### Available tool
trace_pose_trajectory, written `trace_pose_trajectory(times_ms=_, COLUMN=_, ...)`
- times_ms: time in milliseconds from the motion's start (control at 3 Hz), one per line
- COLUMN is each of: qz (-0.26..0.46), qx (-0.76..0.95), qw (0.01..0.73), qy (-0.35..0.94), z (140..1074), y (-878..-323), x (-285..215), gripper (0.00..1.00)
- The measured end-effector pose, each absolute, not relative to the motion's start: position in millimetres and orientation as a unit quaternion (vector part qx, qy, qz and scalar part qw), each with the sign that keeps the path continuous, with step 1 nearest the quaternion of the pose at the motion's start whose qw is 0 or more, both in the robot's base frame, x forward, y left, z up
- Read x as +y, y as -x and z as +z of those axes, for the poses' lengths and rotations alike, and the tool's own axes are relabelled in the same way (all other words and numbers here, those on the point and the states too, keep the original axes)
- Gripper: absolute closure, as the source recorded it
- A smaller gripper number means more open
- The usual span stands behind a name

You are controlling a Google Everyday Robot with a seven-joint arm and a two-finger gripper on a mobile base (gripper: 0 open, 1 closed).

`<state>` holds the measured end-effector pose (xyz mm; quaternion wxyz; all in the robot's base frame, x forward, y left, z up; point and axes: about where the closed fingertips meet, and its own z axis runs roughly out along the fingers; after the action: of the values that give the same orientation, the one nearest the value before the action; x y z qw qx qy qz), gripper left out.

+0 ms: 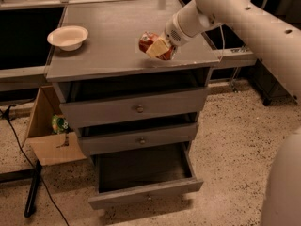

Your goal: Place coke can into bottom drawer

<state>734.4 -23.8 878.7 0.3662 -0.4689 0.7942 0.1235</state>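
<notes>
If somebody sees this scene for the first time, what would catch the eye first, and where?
A big pale arm reaches in from the right; its pincer is shut on the red coke can near the front edge of the cabinet top. Below, the bottom drawer stands pulled out, dark inside. A white bowl sits at the top's left end.
</notes>
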Motion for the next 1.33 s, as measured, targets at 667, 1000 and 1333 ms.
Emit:
trace_pose_trajectory(times_ms=667, qz=0.129, qx=0.745, qw=0.389, qy=0.526, z=875, y=-672, x=-44, gripper=1.0)
trace_pose_trajectory(times_ms=1000, qz=0.134, qx=0.727, qw=0.396, qy=0.545, z=854, y=-658, x=-43, gripper=1.0)
trace_pose_trajectory(times_ms=1333, qz=0.136, qx=0.716, qw=0.392, qy=0.561, z=829, y=-651, x=-38, gripper=1.0)
